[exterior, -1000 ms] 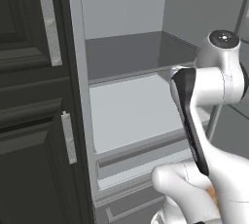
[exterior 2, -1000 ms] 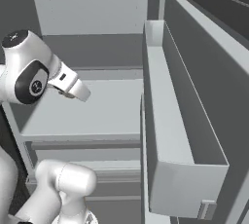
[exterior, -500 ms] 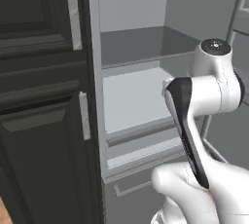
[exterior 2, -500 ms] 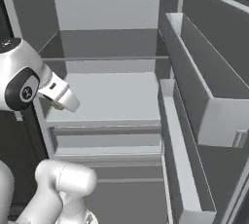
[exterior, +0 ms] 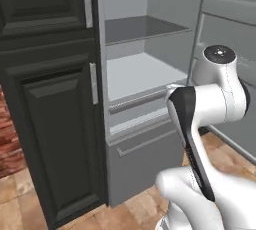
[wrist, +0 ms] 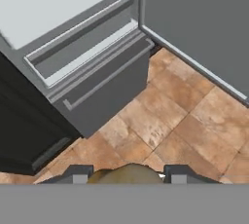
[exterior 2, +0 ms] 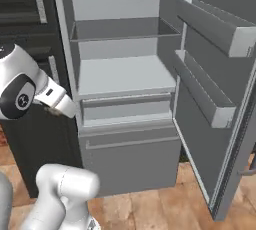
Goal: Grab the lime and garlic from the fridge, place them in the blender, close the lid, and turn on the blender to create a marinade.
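The fridge (exterior: 145,69) (exterior 2: 125,76) stands open, its visible pale grey shelves bare and its drawer (exterior 2: 131,159) shut. In the hand view my gripper (wrist: 129,175) points down at the tiled floor in front of the fridge (wrist: 73,4). A small rounded olive-yellow thing, by its colour the lime (wrist: 124,173), sits between the two dark fingertips (wrist: 80,174), and the gripper is shut on it. My wrist (exterior 2: 59,103) hangs left of the fridge front. The garlic, the blender and the lid are out of view.
The fridge door (exterior 2: 215,79) swings out to the right, carrying two door bins (exterior 2: 205,91). A dark panelled cabinet (exterior: 55,104) with silver handles flanks the fridge on the left. Brown tiled floor (wrist: 175,111) lies below.
The whole picture has shifted: the base has backed away from the fridge, which now looks smaller, and the floor has come into view. The gripper stays shut on the small round thing.
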Robot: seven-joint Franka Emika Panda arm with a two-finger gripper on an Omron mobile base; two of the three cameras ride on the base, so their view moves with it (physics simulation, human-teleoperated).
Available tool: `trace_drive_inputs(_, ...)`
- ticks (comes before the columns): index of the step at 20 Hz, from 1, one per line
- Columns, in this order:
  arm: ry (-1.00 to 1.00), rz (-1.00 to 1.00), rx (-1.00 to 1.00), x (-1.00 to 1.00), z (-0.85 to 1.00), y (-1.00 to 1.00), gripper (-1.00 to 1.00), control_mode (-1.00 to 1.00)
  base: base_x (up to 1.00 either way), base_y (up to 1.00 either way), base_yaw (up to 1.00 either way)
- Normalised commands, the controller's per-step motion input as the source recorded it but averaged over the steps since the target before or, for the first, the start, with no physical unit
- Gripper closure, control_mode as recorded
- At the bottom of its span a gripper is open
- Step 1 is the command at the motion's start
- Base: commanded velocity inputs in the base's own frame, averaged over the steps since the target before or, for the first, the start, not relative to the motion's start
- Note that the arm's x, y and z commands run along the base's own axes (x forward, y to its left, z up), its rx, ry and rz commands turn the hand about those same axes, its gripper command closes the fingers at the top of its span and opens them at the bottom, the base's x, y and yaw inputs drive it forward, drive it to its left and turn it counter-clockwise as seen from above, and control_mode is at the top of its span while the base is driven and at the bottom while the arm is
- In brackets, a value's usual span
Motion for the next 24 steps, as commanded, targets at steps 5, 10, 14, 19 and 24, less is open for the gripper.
trace_drive_inputs(5, 0.00, 0.00, 0.00, 0.00, 0.00, 0.00, 1.00, 1.00, -0.97, 0.08, -0.76)
trace_drive_inputs(10, 0.00, 0.00, 0.00, 0.00, 0.00, 0.00, 1.00, 1.00, -0.82, 0.02, -0.82)
trace_drive_inputs(14, 0.00, 0.00, 0.00, 0.00, 0.00, 0.00, 1.00, 1.00, -0.65, -0.03, -0.82)
trace_drive_inputs(19, 0.00, 0.00, 0.00, 0.00, 0.00, 0.00, 1.00, 1.00, -0.01, -0.54, -0.73)
trace_drive_inputs(24, 0.00, 0.00, 0.00, 0.00, 0.00, 0.00, 1.00, 1.00, 0.79, -0.54, -0.56)
